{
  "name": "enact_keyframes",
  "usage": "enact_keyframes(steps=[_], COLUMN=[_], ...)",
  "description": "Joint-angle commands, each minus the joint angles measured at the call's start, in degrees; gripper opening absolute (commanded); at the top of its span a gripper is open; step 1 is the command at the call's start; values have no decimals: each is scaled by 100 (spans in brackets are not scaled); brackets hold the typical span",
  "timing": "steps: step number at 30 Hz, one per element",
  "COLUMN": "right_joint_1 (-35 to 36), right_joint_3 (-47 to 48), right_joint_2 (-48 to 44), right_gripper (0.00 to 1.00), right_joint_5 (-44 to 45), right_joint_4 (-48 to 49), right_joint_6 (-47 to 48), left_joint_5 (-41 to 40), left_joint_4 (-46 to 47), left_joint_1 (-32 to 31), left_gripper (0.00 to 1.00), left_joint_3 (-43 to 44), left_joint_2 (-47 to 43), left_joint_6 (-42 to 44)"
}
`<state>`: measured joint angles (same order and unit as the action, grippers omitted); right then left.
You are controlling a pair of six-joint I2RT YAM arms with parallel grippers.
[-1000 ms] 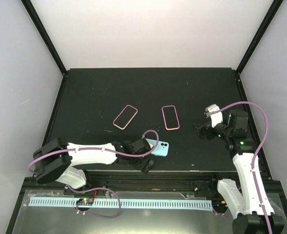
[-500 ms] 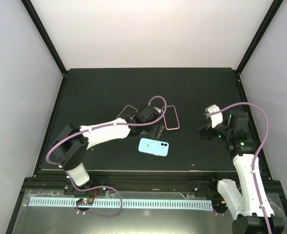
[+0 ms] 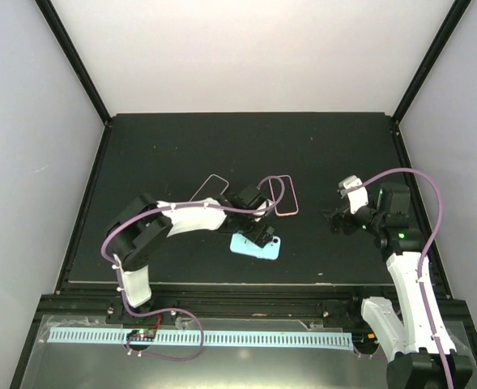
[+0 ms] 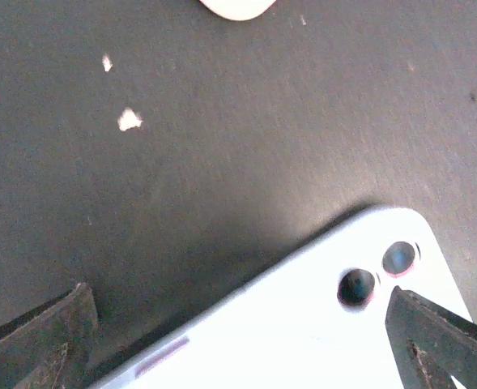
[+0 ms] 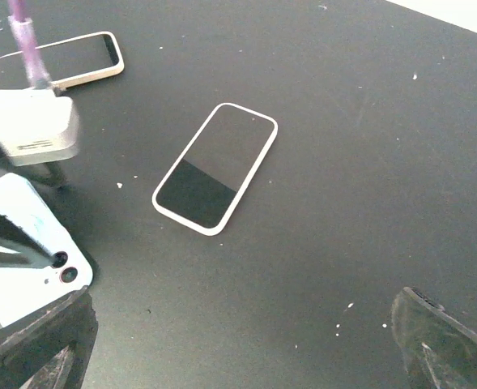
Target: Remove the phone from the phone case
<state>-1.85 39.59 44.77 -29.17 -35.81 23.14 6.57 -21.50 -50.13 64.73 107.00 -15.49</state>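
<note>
Left wrist view — where's the phone?

The cased phone (image 4: 327, 324) lies back up by the tabletop's (image 3: 181, 146) near edge, midway along. My left gripper (image 4: 236, 290) hangs over its camera corner, fingers spread, holding nothing.

And your right?

My right gripper (image 5: 242, 293) hovers near the right edge — released.

Smooth, pale-blue plastic phone case (image 3: 267, 250) on a matt black, dust-speckled table (image 3: 181, 146).
</note>
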Motion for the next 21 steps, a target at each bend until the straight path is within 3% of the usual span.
enact_keyframes(steps=[1,10,16,21], right_joint_1=[42,36,40,36], right_joint_3=[-31,-22,-39,-31], right_joint_2=[-8,75,91,119], right_gripper=[100,100,100,100], right_joint_5=[-92,-91,-95,-74], right_joint_4=[-5,-22,-21,-25], right_joint_6=[100,117,110,112], left_joint_5=[895,767,-796,-1351], left_joint_4=[129,660,-519,-1398], left_joint_1=[-165,-738,-1303,-1530], left_gripper=[99,99,99,99], left_joint_3=[-892,-2461,-1766,-1063], left_joint_2=[-581,-1906,-1560,-998], left_joint_6=[-126,-813,-827,-607])
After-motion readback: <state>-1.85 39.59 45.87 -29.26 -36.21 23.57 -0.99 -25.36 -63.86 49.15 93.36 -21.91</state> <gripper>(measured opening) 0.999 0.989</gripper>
